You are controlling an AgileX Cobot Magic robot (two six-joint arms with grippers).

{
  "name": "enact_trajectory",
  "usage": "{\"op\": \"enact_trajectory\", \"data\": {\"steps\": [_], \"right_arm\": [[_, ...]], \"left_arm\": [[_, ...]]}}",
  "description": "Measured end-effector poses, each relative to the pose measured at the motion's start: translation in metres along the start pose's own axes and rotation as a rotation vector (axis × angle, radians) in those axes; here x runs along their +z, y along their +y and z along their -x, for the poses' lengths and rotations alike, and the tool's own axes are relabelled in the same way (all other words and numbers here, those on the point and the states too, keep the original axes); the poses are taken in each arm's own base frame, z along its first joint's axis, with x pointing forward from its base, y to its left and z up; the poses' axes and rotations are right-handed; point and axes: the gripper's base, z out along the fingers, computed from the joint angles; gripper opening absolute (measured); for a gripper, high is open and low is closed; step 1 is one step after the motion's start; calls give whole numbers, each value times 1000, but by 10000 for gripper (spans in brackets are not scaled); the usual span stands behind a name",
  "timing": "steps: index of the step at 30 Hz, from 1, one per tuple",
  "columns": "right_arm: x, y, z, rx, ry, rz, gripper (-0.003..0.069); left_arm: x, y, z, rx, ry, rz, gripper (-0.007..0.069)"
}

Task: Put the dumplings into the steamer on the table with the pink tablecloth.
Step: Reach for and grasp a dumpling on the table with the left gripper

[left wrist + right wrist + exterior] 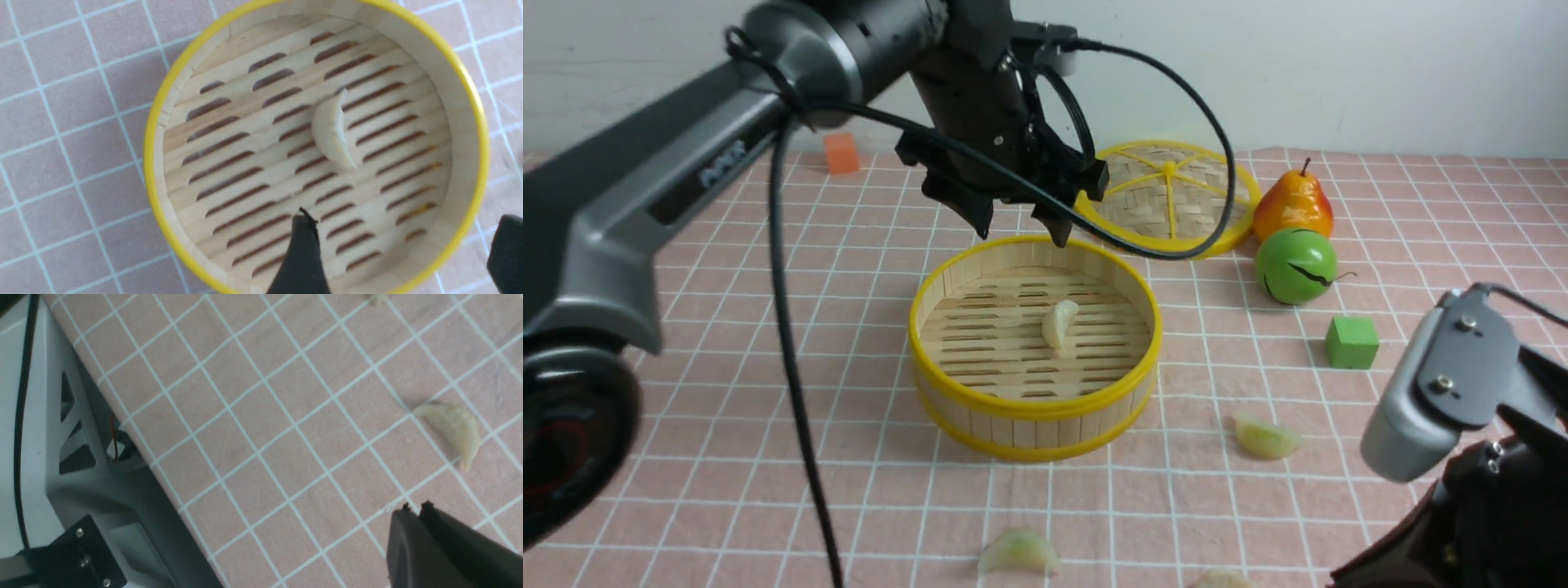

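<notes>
The bamboo steamer (1029, 410) stands mid-table on the pink tablecloth (727, 392). One cream dumpling (1059, 325) lies on its slatted floor, also visible in the left wrist view as the dumpling (333, 132). My left gripper (1021, 230) hovers open and empty over the steamer's far rim (470, 90), its fingers (302, 249) spread wide. Three dumplings lie on the cloth: one (1264, 438) right of the steamer, one (1018, 553) in front, one (1222, 580) at the frame's bottom edge. My right gripper (416, 508) is shut and empty, a short way above the cloth near a dumpling (451, 426).
The woven lid (1168, 196) lies behind the steamer. A pear (1294, 206), a green round fruit (1295, 265) and a green cube (1352, 341) sit at the right. An orange cube (840, 153) is at the far left. The table's near edge (163, 477) borders the robot's frame.
</notes>
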Motion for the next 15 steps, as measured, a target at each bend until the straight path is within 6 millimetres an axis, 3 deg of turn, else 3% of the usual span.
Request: {"op": "enact_trajectory", "data": {"steps": [4, 5, 7, 8, 10, 11, 15], "right_arm": [[-15, 4, 3, -22, -98, -31, 37], [-16, 4, 3, -23, -102, -32, 37], [-23, 7, 3, -32, -141, -43, 40], [-25, 8, 2, -36, -151, -46, 42], [-26, 8, 2, -37, -156, -47, 43], [-27, 9, 1, -38, -159, -47, 43], [-27, 9, 2, -38, -160, -47, 48]], "left_arm": [[-27, -16, -39, 153, 79, -49, 553], [-24, -16, -42, 155, 93, -51, 553], [-26, -26, -73, 295, 170, -90, 553], [-23, -31, -93, 366, 223, -115, 553], [-20, -35, -106, 422, 255, -131, 553], [-12, -40, -125, 500, 287, -154, 553], [16, -50, -155, 634, 302, -181, 553]]}}
